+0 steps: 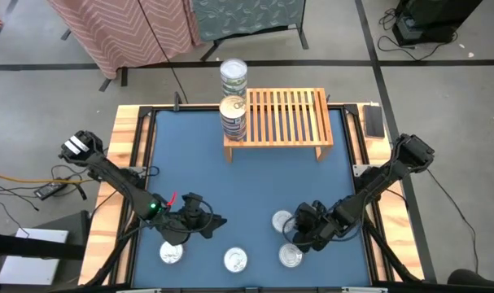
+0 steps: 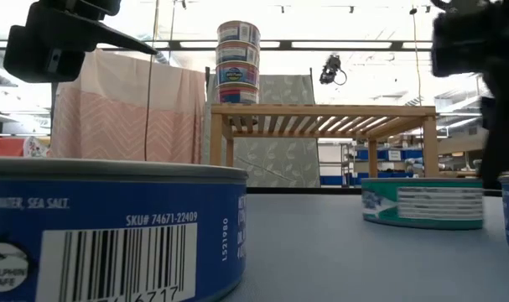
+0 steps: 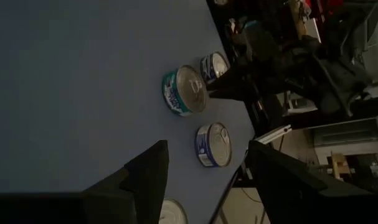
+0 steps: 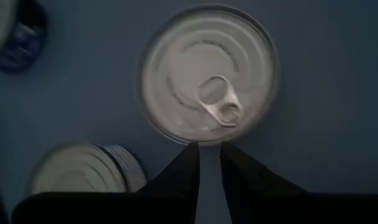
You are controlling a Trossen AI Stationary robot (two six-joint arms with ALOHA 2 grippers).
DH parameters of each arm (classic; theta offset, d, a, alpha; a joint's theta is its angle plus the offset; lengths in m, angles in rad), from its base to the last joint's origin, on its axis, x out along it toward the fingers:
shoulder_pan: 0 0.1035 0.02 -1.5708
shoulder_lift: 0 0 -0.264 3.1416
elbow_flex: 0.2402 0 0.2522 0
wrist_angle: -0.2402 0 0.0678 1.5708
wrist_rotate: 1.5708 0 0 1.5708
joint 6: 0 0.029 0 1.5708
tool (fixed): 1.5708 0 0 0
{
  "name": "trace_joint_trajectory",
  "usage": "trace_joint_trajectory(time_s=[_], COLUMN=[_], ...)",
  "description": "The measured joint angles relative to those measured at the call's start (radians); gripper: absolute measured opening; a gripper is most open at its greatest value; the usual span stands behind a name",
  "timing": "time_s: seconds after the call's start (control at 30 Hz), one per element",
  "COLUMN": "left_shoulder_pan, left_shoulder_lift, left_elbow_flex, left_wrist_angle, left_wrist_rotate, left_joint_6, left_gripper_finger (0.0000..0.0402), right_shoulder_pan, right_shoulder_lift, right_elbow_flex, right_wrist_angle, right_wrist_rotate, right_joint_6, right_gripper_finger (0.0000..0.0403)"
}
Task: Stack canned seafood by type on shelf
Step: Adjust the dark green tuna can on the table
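Canned seafood is partly sorted: from above, one stack [image 1: 233,118] stands on the shelf [image 1: 283,114], a second stack [image 1: 233,77] just behind, so types stay apart. Four loose tins lie near the front edge. Low view: blue tin [image 2: 111,231] closest. Left gripper [image 3: 204,171] is open, empty. Right gripper [image 4: 208,158], fingers nearly together, hovers over a silver tin [image 4: 208,74], holding nothing.

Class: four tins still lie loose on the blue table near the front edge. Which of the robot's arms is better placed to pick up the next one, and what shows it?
The right. Its gripper hangs straight over a silver-topped tin, fingers nearly shut, beside it. The left gripper is open, pointing across the table above the tins.
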Motion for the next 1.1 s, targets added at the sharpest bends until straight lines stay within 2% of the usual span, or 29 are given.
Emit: trace_joint_trajectory(time_s=[0.13,0.47,0.57,0.63,0.77,0.9,1.1], left_shoulder_pan=[0.0,0.0,0.001,0.001,0.002,0.001,-0.002], left_shoulder_lift=[0.0,0.0,-0.008,-0.027,-0.086,-0.147,-0.177], left_elbow_flex=[0.0,0.0,0.0,0.0,0.0,0.0,0.001], left_wrist_angle=[-0.002,-0.009,-0.013,-0.025,-0.078,-0.08,-0.081], left_wrist_rotate=[0.0,-0.003,-0.003,-0.004,-0.026,-0.034,0.021], left_joint_6=[0.001,0.052,0.055,0.071,0.102,0.22,0.317], left_gripper_finger=[0.0223,0.0223,0.0223,0.0223,0.0223,0.0223,0.0223], right_shoulder_pan=[-0.033,-0.212,-0.265,-0.28,-0.268,-0.217,-0.171], right_shoulder_lift=[0.0,0.0,-0.004,-0.017,-0.031,-0.027,0.056], right_elbow_flex=[0.0,-0.001,-0.001,-0.001,-0.001,-0.001,0.0], right_wrist_angle=[0.057,-0.026,0.006,0.081,0.26,0.431,0.428], right_wrist_rotate=[0.004,0.088,0.078,0.029,-0.067,-0.171,-0.15], right_joint_6=[-0.066,-0.17,-0.212,-0.279,-0.411,-0.549,-0.476], right_gripper_finger=[0.0071,0.0068,0.006,0.0052,0.0027,0.0005,0.0003])
